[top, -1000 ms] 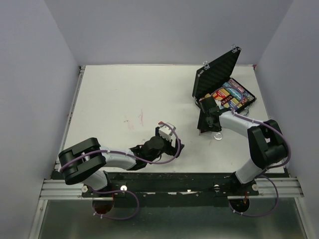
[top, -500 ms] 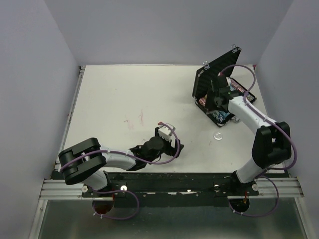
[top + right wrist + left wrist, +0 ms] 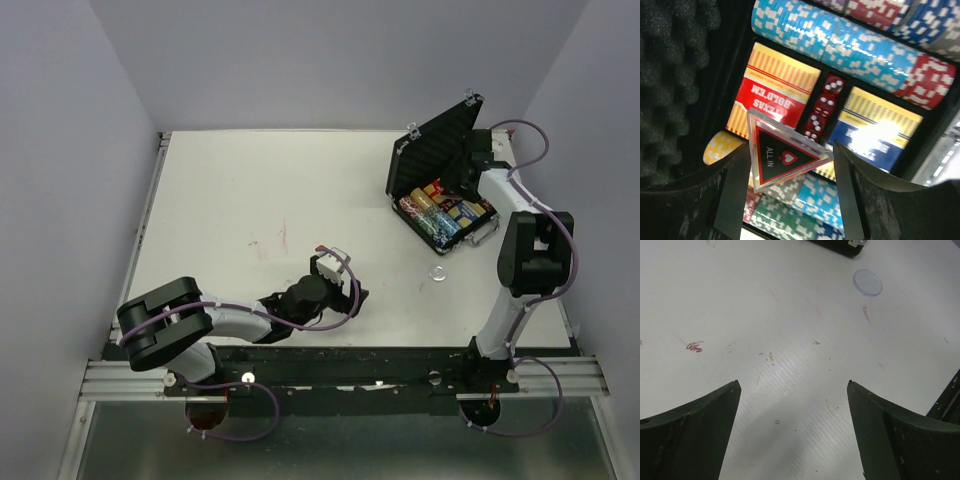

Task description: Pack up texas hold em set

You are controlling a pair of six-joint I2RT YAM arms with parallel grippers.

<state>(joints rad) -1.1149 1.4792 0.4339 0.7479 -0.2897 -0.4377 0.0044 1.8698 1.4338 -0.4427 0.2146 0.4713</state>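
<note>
Near the far right corner of the bench (image 3: pixel 250 190) our right gripper (image 3: pixel 790 162), closed on the triangular marker (image 3: pixel 784 154), hovers over the open case (image 3: pixel 435 150), so next we probably must lower and release it; the left gripper (image 3: pixel 792 386) hangs wide open, empty.

Black ribbed case (image 3: pixel 437 150); blue, red, yellow, green white-striped chip rows (image 3: pixel 855 45); red-yellow and blue-yellow card decks (image 3: pixel 772 95); black-and-red triangular marker (image 3: pixel 782 152).

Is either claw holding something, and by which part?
The right gripper pinches the triangular ALL IN marker by its left edge and right corner, over the open case. The left gripper is open and empty.
</note>
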